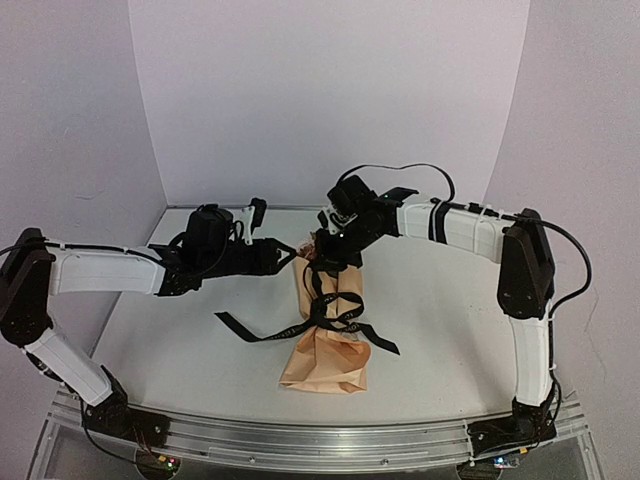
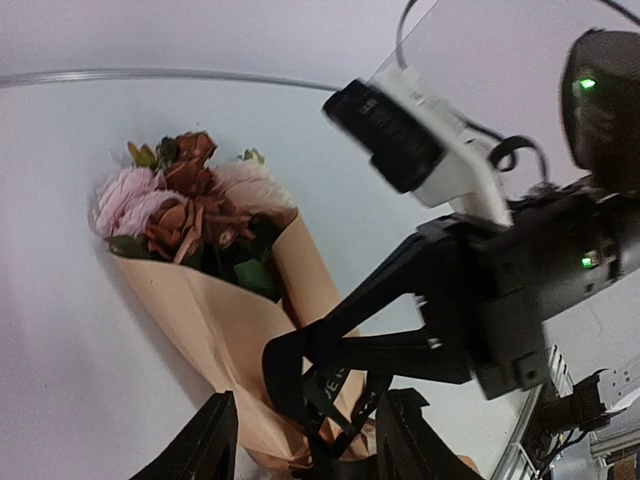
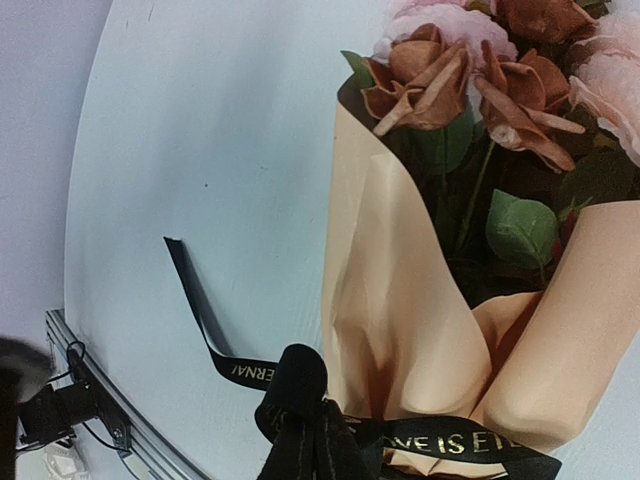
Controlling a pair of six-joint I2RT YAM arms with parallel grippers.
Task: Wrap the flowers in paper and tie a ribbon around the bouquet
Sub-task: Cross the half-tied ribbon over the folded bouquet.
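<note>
The bouquet lies on the white table with its blooms pointing away from the arm bases. The tan paper (image 1: pixel 325 362) wraps the pink and brown flowers (image 2: pixel 185 205), which also show in the right wrist view (image 3: pixel 450 70). The black ribbon (image 1: pixel 335 312), with gold lettering (image 3: pixel 450 440), circles the cone's waist, and its tails trail left and right. My right gripper (image 3: pixel 312 450) is shut on a ribbon loop above the knot (image 2: pixel 285 365). My left gripper (image 2: pixel 312 420) stands open, its fingers clear of the knot and that loop, gripping nothing.
An aluminium rail (image 1: pixel 320 440) runs along the near table edge. White backdrop walls close the back and sides. The right arm's wrist and camera (image 2: pixel 400 130) hang just above the bouquet, close in front of my left gripper. One ribbon tail (image 3: pixel 190 290) lies flat on the table.
</note>
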